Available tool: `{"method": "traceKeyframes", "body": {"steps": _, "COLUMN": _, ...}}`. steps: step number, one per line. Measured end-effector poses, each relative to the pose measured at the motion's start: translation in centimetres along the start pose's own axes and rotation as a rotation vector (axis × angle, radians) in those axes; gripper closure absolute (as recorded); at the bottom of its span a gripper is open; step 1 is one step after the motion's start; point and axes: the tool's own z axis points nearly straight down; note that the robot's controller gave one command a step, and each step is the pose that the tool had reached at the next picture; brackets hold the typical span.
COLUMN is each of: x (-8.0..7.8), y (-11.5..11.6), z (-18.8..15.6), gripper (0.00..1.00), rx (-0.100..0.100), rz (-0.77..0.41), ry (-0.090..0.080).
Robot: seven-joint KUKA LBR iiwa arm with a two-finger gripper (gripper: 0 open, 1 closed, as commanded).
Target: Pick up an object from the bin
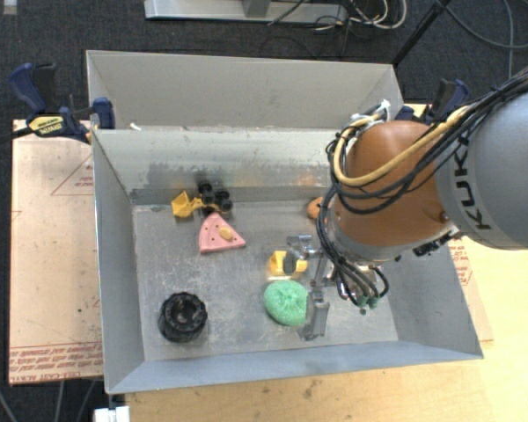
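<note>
Scuffed grey metal bin (158,258) on dark carpet. At its right side, two-finger gripper (309,281) with jaws spread, pinching nothing. Just left of it, towards the front wall, a green rounded lump (286,303), with a small yellow block (282,263) just behind. Best shifted left to straddle the lump squarely, clear of the block, before closing. Mottled, fuzzy-looking, roughly ball-shaped; probably soft and yielding.

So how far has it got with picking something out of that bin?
Early on, it seems. Done: the gripper is down in the bin, close beside the green fuzzy lump and small yellow block. In hand: I can't see anything gripped. Left: closing on one thing and lifting it out. The pink wedge and black ring lie apart, untouched.
</note>
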Motion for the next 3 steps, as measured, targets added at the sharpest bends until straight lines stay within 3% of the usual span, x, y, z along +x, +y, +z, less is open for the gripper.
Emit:
{"method": "traceKeyframes", "body": {"steps": 1, "x": -0.2, "y": 0.0, "z": -0.4, "gripper": 0.00, "rx": -0.001, "rz": 0.002, "ry": -0.008}}
{"method": "traceKeyframes", "body": {"steps": 2, "x": -1.0, "y": -2.1, "z": 7.6, "gripper": 0.00, "rx": -0.002, "rz": 0.090, "ry": -0.013}}
{"method": "traceKeyframes", "body": {"steps": 3, "x": -0.9, "y": -3.0, "z": 7.9, "gripper": 0.00, "rx": -0.001, "rz": 0.142, "ry": -0.006}}
